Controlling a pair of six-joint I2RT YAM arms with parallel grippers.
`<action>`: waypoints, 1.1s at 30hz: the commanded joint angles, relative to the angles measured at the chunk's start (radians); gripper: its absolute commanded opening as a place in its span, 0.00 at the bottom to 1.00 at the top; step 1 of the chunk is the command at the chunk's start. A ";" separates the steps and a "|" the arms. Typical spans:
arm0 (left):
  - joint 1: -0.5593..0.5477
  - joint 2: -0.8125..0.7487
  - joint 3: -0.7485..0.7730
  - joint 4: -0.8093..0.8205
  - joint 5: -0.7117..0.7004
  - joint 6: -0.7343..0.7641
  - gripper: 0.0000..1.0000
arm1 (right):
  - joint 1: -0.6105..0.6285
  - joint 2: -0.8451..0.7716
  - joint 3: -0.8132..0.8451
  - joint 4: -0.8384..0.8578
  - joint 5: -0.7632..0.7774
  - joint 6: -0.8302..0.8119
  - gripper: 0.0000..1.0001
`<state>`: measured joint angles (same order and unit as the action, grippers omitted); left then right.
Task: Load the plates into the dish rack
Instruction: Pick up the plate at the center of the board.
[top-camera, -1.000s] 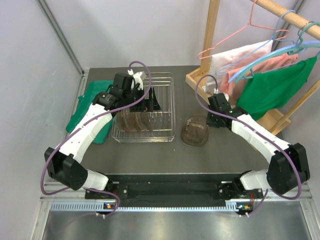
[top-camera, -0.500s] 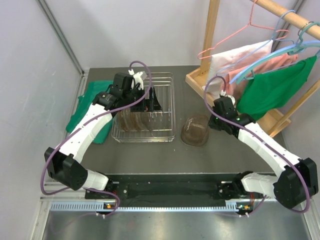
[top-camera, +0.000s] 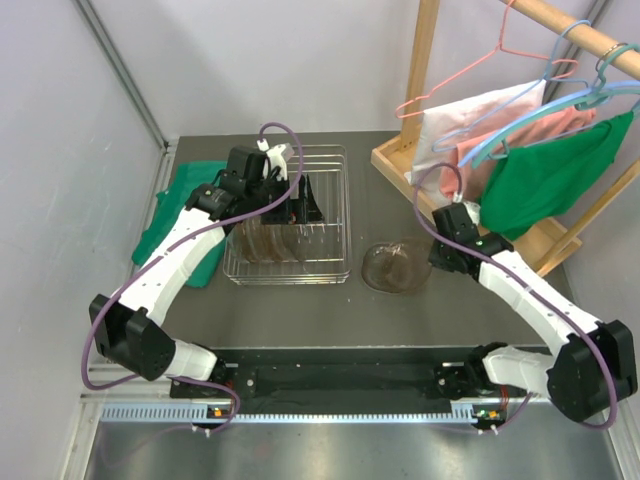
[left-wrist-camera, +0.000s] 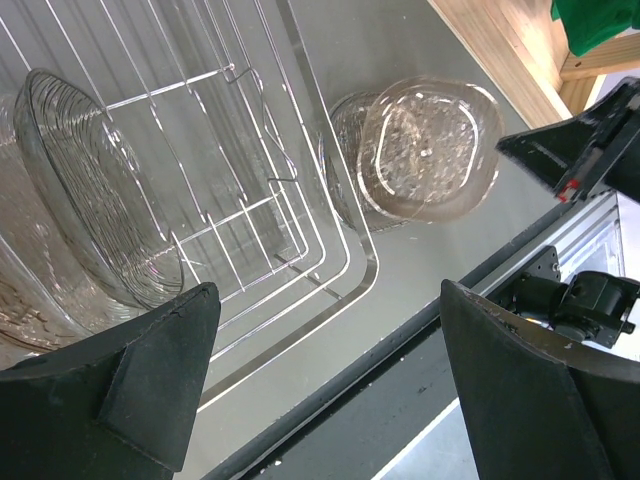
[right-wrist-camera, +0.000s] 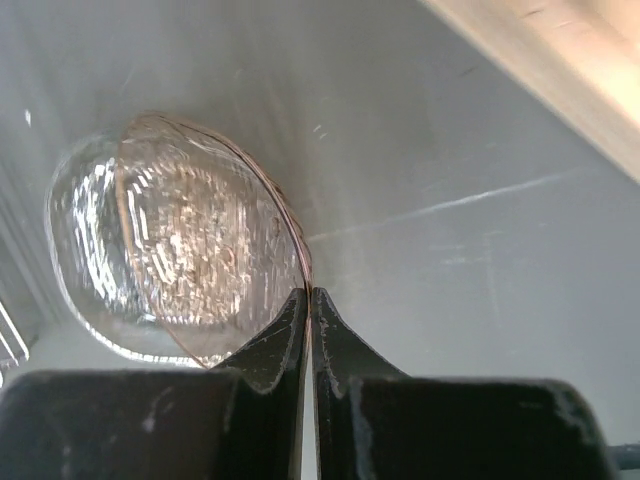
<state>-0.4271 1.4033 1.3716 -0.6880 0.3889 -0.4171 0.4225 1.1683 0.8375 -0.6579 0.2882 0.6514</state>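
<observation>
**Right claw (right-wrist-camera: 308, 300) clenched on a glass plate's rim; left claw (left-wrist-camera: 328, 290) spread wide over the dish rack (top-camera: 335, 255).**

The gripped plate (right-wrist-camera: 180, 265) is round, see-through and faintly brown, with fine ridges and a thin edge. It lies by the dark grey surface (top-camera: 300, 315) just right of the silver wire rack. Other ribbed glass plates (left-wrist-camera: 90, 190) stand on edge between the rack's thin tines. The left arm reaches forward above the rack. The right arm stretches low, wrist angled toward its plate.
</observation>
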 joint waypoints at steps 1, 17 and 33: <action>0.004 -0.007 0.000 0.042 0.015 0.000 0.95 | -0.088 -0.061 0.011 -0.014 0.043 -0.009 0.00; 0.002 0.000 -0.005 0.045 0.018 -0.003 0.95 | -0.146 0.093 -0.067 0.079 -0.098 -0.042 0.07; 0.004 0.010 -0.009 0.053 0.027 -0.006 0.95 | -0.146 0.168 -0.136 0.236 -0.199 -0.006 0.17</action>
<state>-0.4271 1.4078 1.3685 -0.6830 0.4007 -0.4179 0.2783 1.3193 0.7063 -0.4965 0.1215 0.6289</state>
